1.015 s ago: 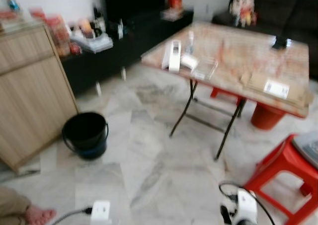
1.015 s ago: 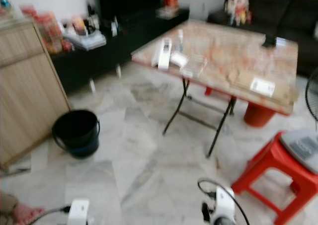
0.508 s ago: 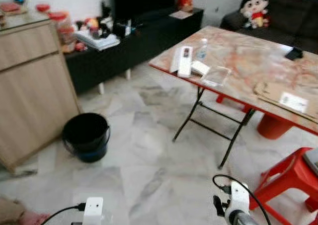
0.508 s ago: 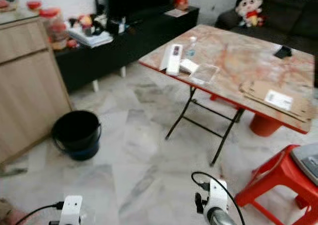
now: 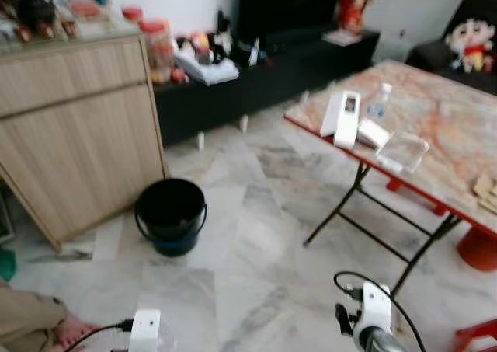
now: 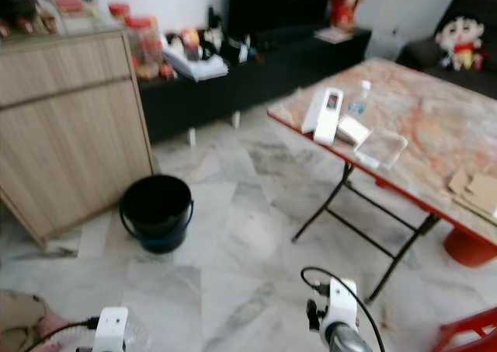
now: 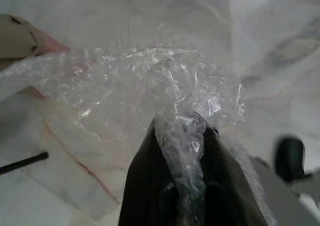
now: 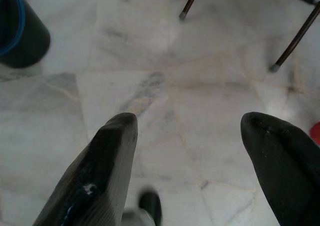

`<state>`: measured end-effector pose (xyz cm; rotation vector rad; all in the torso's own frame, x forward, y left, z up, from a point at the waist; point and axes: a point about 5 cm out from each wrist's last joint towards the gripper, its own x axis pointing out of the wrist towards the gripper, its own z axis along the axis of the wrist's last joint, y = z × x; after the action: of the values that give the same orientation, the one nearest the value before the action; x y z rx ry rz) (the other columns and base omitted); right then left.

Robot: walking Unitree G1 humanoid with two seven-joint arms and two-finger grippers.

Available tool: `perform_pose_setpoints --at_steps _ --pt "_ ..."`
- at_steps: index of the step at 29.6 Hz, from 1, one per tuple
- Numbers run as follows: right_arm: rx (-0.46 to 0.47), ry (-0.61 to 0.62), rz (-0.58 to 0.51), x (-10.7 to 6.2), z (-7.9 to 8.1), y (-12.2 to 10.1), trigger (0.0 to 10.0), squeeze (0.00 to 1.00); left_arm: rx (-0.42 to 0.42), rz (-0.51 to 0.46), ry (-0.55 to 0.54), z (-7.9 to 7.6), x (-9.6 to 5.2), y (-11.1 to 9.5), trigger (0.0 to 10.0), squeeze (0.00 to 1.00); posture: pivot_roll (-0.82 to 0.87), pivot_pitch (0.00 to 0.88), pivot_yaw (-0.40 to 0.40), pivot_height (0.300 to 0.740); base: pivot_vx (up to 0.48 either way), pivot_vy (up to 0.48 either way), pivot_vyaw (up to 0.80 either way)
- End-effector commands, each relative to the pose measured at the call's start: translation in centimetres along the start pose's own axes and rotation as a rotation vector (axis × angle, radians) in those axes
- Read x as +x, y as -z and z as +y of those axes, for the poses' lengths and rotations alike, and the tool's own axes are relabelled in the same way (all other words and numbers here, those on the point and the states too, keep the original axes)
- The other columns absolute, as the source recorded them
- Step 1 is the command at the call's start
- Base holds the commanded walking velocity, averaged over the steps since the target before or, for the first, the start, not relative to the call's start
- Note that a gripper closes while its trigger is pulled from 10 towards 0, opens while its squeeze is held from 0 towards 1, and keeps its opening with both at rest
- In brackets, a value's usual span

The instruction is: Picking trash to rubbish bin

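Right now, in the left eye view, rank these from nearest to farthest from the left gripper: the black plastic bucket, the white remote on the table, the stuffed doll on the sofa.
1. Black plastic bucket: on the marble floor ahead of the left gripper, beside the wooden cabinet.
2. White remote: at the folding table's near corner, ahead to the right.
3. Stuffed doll: on the dark sofa, far right, beyond the table.
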<state>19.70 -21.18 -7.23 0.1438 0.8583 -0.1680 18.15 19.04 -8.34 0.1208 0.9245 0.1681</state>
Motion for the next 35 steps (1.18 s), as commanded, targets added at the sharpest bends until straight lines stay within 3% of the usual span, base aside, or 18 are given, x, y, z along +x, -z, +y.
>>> perform_pose_setpoints --at_steps 1,8,14,35 --pt "-0.001 0.023 -0.011 -0.03 -0.88 -0.49 10.0 0.0 0.001 0.008 0.019 -0.73 -0.08 0.15 10.0 0.0 -0.1 0.0 -0.114 0.74 0.356 0.0 0.43" --pt "-0.011 0.018 -0.016 0.01 -0.76 -0.66 10.0 0.0 -0.002 0.006 0.016 -0.69 -0.07 0.09 10.0 0.0 -0.09 0.005 -0.118 0.74 0.352 0.0 0.18" --pt "-0.011 0.01 -0.019 0.04 -0.61 -0.74 10.0 0.0 -0.009 0.006 0.015 -0.78 -0.09 0.11 10.0 0.0 -0.1 0.011 -0.123 0.74 0.352 0.0 0.8" --pt "0.008 0.013 -0.032 0.1 -0.63 -1.1 10.0 0.0 0.002 0.01 0.017 -0.72 -0.17 0.47 10.0 0.0 -0.09 0.0 -0.113 0.74 0.364 0.0 0.0"
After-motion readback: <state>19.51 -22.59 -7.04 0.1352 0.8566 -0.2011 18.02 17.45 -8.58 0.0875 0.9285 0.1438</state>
